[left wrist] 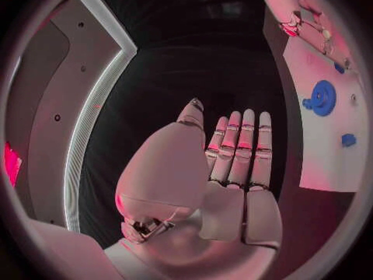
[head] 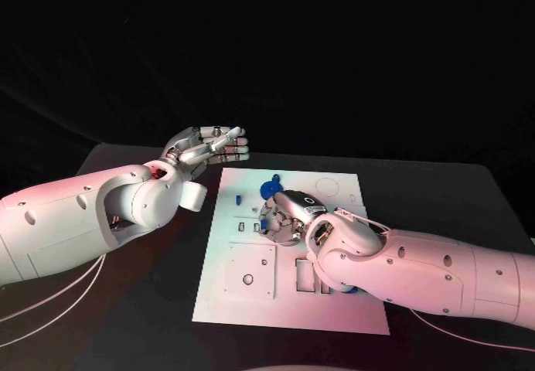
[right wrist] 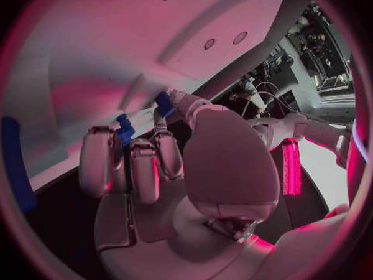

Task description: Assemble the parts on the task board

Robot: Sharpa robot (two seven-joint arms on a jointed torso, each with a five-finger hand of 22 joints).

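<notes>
Parts of blue plastic sit on the white task board [head: 335, 309] in the middle of the table [head: 446, 193]. A round blue gear [head: 270, 188] stands near the board's far edge, with a small blue piece [head: 237, 198] just beside it toward the left edge. The right hand [head: 285, 218] is far nearer. It hovers over the board's middle, fingertips [right wrist: 161, 109] pinching a small blue part [right wrist: 164, 103], a second blue bit [right wrist: 124, 130] close by. The left hand [head: 209, 145] floats off the far-left corner, flat, fingers together, holding nothing. Recesses in the board's near half — contents unclear.
</notes>
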